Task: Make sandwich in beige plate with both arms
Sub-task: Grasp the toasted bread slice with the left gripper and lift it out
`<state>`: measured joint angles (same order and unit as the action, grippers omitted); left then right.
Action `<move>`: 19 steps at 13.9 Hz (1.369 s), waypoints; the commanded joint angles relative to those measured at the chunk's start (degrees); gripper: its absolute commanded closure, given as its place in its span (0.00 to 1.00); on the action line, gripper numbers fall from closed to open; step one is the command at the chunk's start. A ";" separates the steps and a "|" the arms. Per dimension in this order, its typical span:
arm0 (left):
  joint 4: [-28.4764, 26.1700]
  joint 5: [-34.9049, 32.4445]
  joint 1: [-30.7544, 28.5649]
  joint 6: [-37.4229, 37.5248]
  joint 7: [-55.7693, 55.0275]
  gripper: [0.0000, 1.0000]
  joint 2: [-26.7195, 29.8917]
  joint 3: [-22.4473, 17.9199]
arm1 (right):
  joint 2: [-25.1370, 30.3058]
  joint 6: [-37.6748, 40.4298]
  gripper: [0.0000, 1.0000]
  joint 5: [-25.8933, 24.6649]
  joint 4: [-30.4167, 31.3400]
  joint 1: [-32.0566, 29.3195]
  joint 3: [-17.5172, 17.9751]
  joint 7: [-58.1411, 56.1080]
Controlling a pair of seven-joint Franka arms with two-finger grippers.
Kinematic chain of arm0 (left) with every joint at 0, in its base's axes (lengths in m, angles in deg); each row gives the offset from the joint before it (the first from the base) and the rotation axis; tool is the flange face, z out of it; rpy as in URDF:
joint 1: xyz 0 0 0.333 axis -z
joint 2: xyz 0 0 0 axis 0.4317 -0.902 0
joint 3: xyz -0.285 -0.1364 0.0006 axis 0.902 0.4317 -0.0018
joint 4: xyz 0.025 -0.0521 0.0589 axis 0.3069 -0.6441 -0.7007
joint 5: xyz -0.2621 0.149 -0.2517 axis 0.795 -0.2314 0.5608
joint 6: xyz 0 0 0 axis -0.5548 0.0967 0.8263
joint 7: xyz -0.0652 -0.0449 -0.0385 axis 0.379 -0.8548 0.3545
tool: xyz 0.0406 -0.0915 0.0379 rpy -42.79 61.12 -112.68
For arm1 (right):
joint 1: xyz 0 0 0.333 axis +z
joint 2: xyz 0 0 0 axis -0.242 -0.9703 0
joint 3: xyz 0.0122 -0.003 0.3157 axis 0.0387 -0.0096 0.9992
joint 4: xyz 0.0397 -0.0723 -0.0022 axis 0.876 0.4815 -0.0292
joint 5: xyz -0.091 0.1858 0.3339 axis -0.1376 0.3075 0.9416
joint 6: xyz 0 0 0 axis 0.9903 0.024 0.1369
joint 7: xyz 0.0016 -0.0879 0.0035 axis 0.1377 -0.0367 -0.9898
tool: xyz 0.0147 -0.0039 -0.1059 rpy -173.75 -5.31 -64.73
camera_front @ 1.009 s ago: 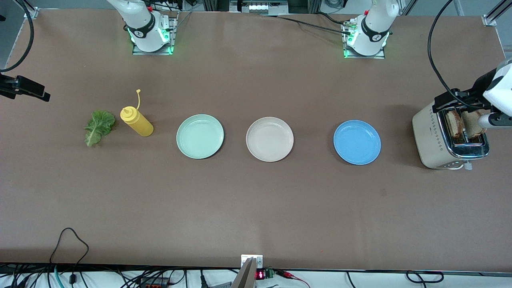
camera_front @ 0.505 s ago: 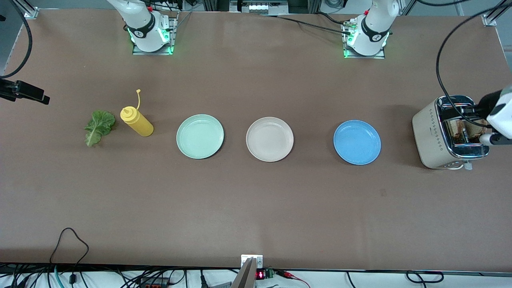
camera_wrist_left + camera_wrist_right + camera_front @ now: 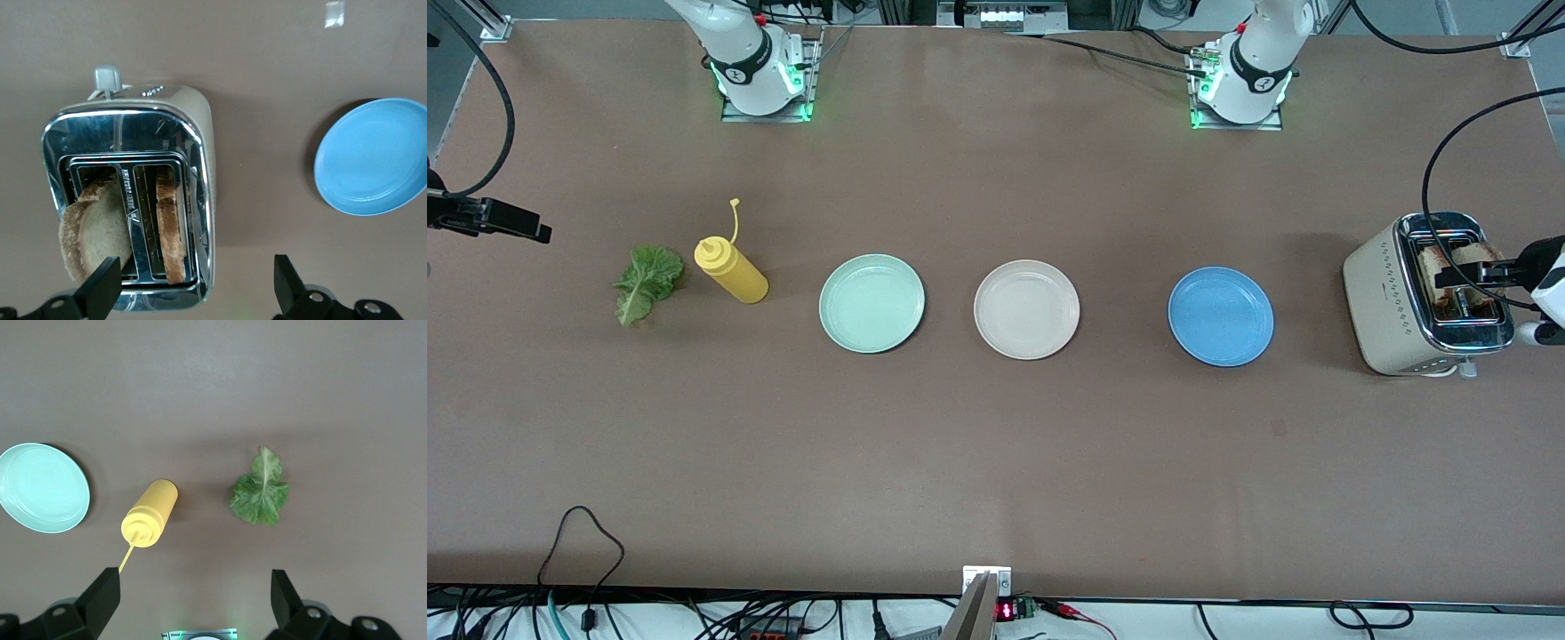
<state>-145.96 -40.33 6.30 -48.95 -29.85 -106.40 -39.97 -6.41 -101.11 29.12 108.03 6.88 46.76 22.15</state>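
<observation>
The left gripper (image 3: 1469, 275) hangs wide open over the toaster (image 3: 1392, 307) with its bread (image 3: 93, 237), while the right gripper (image 3: 193, 603), also wide open, hangs over the lettuce (image 3: 643, 280) and bottle (image 3: 732, 270).

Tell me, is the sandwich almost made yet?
Not yet. The beige plate has nothing on it. Both bread slices sit in the toaster, with the open left gripper over them. The lettuce leaf lies on the table beside the yellow bottle, and the open right gripper is above them. All stacking remains.
</observation>
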 commanded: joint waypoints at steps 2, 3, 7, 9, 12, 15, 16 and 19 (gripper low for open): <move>-7.06 -1.14 -1.73 -4.43 1.39 0.00 1.04 0.50 | -2.63 0.31 0.00 -0.52 -0.20 -1.05 0.56 -0.55; -8.11 -2.36 -1.73 -4.62 1.30 0.00 1.12 0.59 | -3.34 0.31 0.00 -0.52 -0.11 -1.84 0.38 -0.63; -8.65 -3.07 -2.52 -4.79 1.30 0.11 1.04 0.59 | -4.31 0.31 0.00 -0.52 -0.11 -1.93 0.38 -0.55; -9.35 -3.07 -2.61 -5.93 1.21 0.16 0.51 0.59 | -4.31 0.40 0.00 -0.52 -0.11 -1.84 0.38 -0.46; -9.97 -3.07 -3.58 -7.08 1.21 0.18 -0.11 0.59 | -4.58 0.40 0.00 -0.52 -0.11 -1.84 0.38 -0.20; -10.58 -3.07 -3.58 -6.99 0.60 0.44 -0.11 0.59 | -4.66 0.40 0.00 -0.52 -0.02 -1.93 0.38 -0.54; -10.85 -2.99 -3.58 -6.73 0.51 0.58 -0.19 0.59 | -5.01 0.57 0.00 -0.52 0.06 -1.84 0.38 -0.63; -11.11 -3.07 -3.49 -6.29 -0.01 0.89 0.15 0.85 | -5.19 3.03 0.00 -0.52 0.07 -1.93 0.38 -0.63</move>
<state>-156.40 -42.39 3.23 -55.30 -29.79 -107.05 -39.89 -11.69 -99.84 29.09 108.16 5.27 46.72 22.00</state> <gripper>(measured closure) 0.700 0.000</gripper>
